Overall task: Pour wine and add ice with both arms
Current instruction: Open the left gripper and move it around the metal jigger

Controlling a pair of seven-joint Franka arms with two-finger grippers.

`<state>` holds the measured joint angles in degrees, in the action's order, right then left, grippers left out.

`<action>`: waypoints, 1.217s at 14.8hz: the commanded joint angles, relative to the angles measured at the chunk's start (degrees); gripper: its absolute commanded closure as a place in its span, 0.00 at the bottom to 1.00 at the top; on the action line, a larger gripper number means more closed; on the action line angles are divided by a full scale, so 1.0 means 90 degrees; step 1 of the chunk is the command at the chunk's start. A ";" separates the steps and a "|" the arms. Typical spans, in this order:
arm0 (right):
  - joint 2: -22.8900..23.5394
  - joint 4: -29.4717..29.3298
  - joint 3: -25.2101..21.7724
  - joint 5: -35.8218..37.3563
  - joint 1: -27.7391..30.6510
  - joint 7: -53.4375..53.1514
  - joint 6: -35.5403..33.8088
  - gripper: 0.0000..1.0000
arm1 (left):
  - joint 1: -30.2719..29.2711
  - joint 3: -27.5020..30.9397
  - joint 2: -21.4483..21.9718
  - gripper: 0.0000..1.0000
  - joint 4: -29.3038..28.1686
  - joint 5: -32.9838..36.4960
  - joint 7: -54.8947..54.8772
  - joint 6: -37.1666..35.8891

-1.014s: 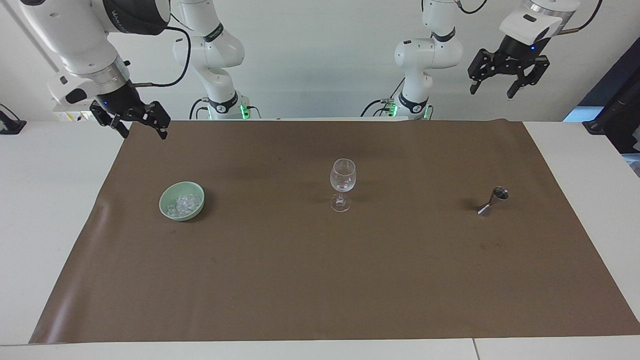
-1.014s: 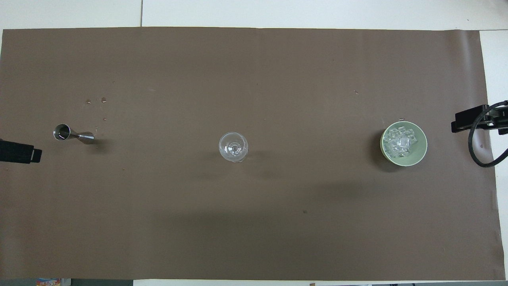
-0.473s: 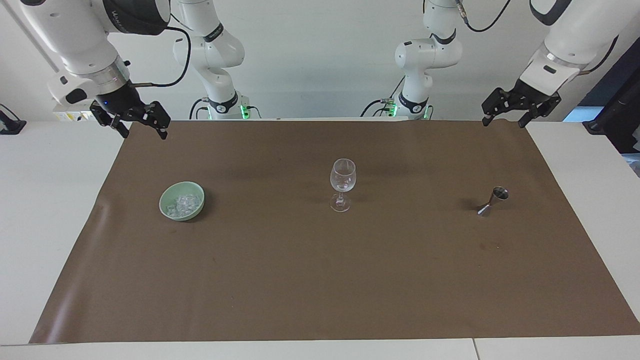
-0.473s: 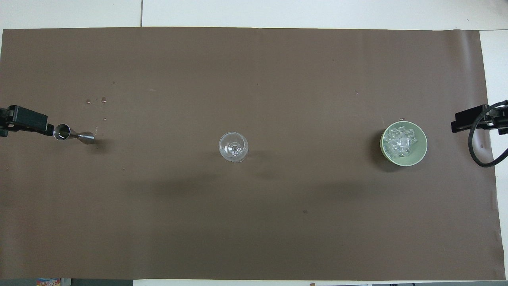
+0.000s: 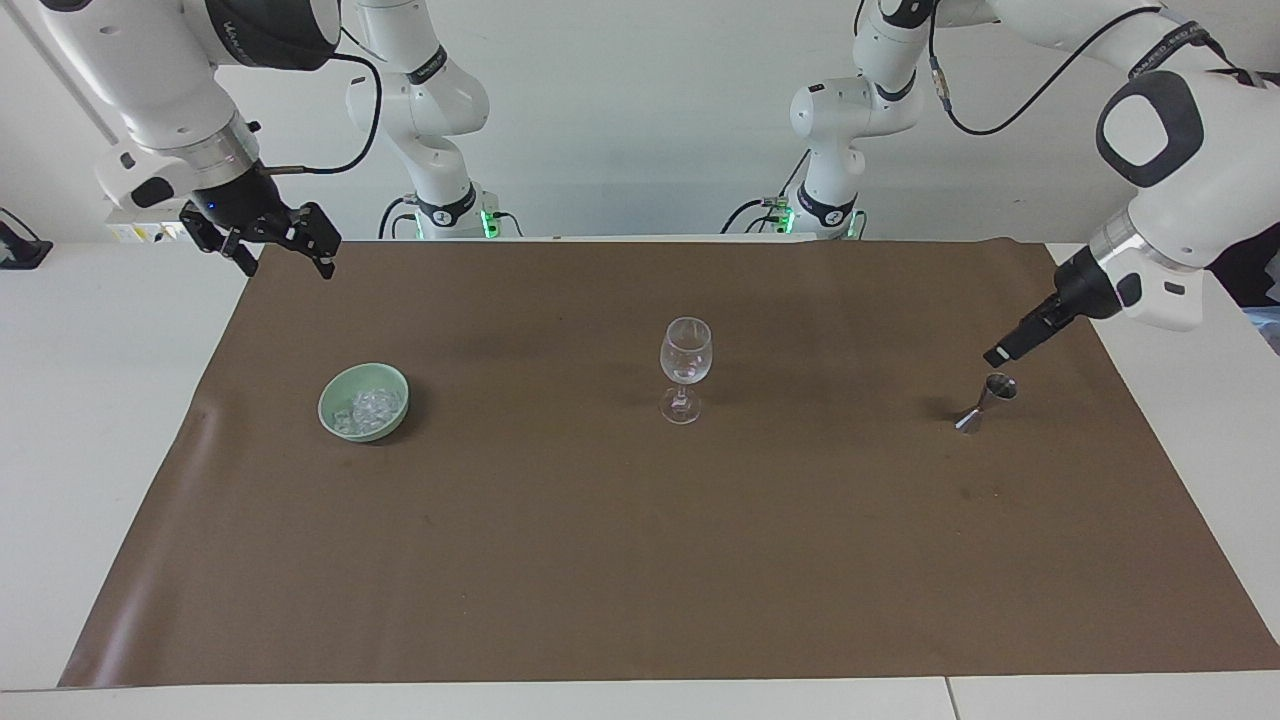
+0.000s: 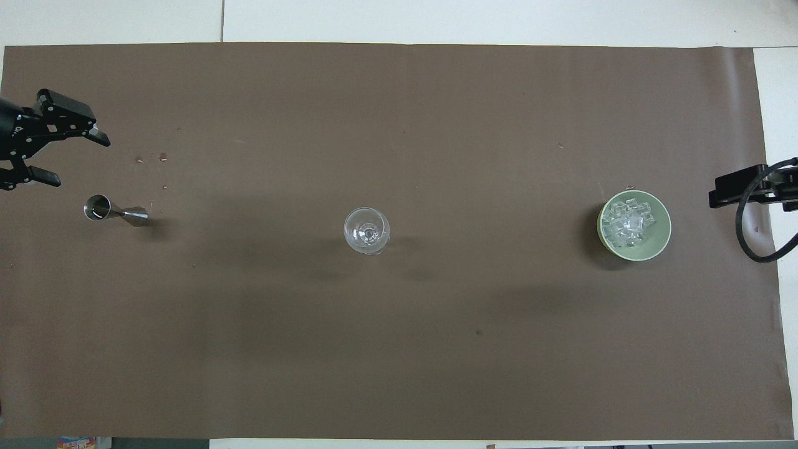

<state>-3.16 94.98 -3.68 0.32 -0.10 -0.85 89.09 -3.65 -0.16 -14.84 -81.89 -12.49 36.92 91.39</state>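
Inspection: both grippers empty, jigger approach in hand, no pour or ice transfer yet judged done.

Working outward from the robots: your right gripper, black, two-fingered, fingers spread wide, waits over the brown mat's short end beyond the bowl. Your left gripper, jaws likewise wide and empty, hangs well above the small steel double-cone jigger, presumably lining up a grasp. Farther out, jigger, clear stemmed wine glass and pale green bowl stand in one row, well apart, the glass midway so either arm may serve it. The ice, clear chunks, sits in the bowl at the right arm's end.
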 commanded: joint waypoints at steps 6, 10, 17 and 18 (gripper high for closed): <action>-0.0069 0.0072 0.0028 -0.0095 0.0070 -0.0033 0.0014 0.00 | -0.0628 0.0652 -0.1123 0.00 0.0261 -0.1617 0.2148 0.0559; -0.0069 0.0072 0.0028 -0.0095 0.0070 -0.0033 0.0014 0.00 | -0.1448 0.0652 -0.1738 0.00 0.0232 -0.2683 0.2109 0.0490; -0.0069 0.0081 0.0028 -0.0095 0.0070 -0.0033 0.0014 0.00 | -0.2065 0.0652 -0.1808 0.00 -0.0753 -0.3631 0.1748 0.0754; -0.0069 0.0072 0.0028 -0.0095 0.0070 -0.0033 0.0014 0.00 | -0.2075 0.0652 -0.1789 0.00 -0.0812 -0.3641 0.1747 0.0677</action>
<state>-3.16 94.99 -3.68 0.32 -0.10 -0.85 89.09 -21.72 5.99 -32.51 -85.45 -43.31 53.89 96.74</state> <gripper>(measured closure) 0.000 0.000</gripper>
